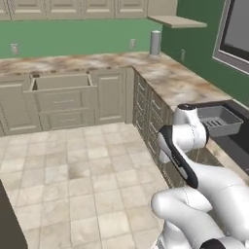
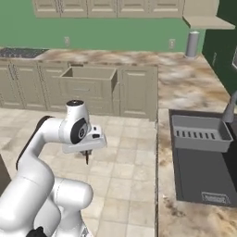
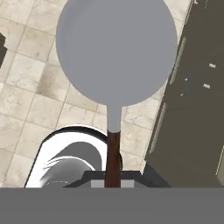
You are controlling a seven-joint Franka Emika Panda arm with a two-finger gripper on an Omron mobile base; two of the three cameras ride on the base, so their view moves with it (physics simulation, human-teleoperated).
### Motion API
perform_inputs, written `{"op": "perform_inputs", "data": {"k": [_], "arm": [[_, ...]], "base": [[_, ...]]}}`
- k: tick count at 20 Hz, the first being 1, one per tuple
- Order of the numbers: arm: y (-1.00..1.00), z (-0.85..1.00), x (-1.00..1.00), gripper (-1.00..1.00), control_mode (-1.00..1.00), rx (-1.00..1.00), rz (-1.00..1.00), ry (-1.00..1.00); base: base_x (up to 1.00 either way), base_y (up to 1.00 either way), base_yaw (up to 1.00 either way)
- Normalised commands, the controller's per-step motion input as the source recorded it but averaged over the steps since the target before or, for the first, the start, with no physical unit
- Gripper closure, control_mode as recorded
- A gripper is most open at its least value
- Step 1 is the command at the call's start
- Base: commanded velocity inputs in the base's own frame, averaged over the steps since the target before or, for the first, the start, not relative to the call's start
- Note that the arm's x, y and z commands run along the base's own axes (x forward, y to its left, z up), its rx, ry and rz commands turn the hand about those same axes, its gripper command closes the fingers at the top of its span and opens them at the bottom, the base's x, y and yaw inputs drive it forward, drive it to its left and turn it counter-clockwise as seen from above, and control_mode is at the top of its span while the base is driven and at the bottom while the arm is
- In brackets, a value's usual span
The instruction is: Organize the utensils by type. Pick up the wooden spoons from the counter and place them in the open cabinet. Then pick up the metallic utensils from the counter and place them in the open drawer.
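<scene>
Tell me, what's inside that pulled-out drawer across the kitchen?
From both base views the open drawer shows just its plain beige inner walls; its floor is hidden behind the front panel, so any contents can't be seen. The hand holds a round-headed metal utensil over the floor.

No readable text, label, brand, number or sign appears on anything in these views.

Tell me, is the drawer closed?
No, the drawer stands pulled out from the beige lower cabinets, its inside open from above.
</scene>
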Motion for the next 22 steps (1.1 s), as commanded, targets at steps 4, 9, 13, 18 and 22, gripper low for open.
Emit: {"op": "perform_inputs", "data": {"k": [4,9,13,18,22], "arm": [[0.0,0.0,0.0,1.0,1.0,0.0,0.0,0.0],[0.0,0.0,0.0,1.0,1.0,0.0,0.0,0.0],[0.0,0.0,0.0,1.0,1.0,0.0,0.0,0.0],[0.0,0.0,0.0,1.0,1.0,0.0,0.0,0.0],[0.0,0.0,0.0,1.0,1.0,0.0,0.0,0.0]], "base": [[1.0,0.36,0.21],[0.95,0.48,0.2],[0.98,0.49,0.2],[1.0,0.46,0.18],[1.0,0.47,0.17]]}}
